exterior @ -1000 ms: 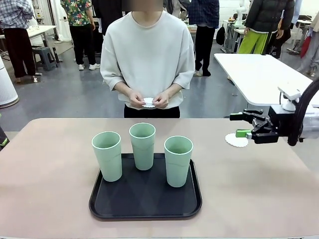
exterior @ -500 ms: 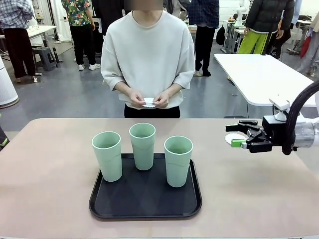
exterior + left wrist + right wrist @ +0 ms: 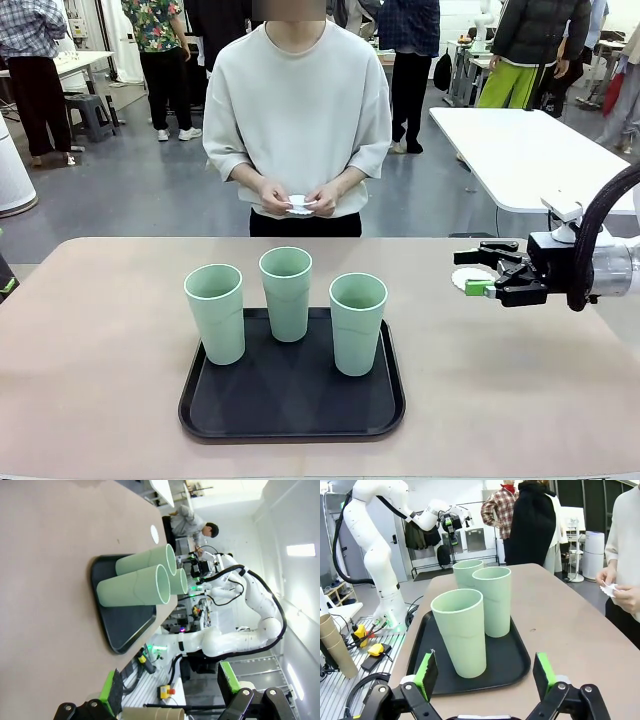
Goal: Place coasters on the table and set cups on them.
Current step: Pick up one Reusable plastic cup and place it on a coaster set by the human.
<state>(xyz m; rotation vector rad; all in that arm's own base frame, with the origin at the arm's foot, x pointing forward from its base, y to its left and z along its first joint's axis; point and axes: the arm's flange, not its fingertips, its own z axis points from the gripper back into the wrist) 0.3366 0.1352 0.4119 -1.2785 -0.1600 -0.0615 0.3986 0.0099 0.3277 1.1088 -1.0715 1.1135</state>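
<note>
Right gripper (image 3: 467,271), jaws wide apart and empty, hangs beside a scalloped white coaster (image 3: 473,278); three mint-green plastic tumblers (image 3: 286,295) stand on a black tray (image 3: 290,405).

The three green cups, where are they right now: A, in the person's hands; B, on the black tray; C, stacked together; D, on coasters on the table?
B: all three cups stand upright and separate on the black tray.

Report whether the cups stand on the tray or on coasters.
On the tray: all three cups stand upright on the black tray; the coaster on the table lies bare.
</note>
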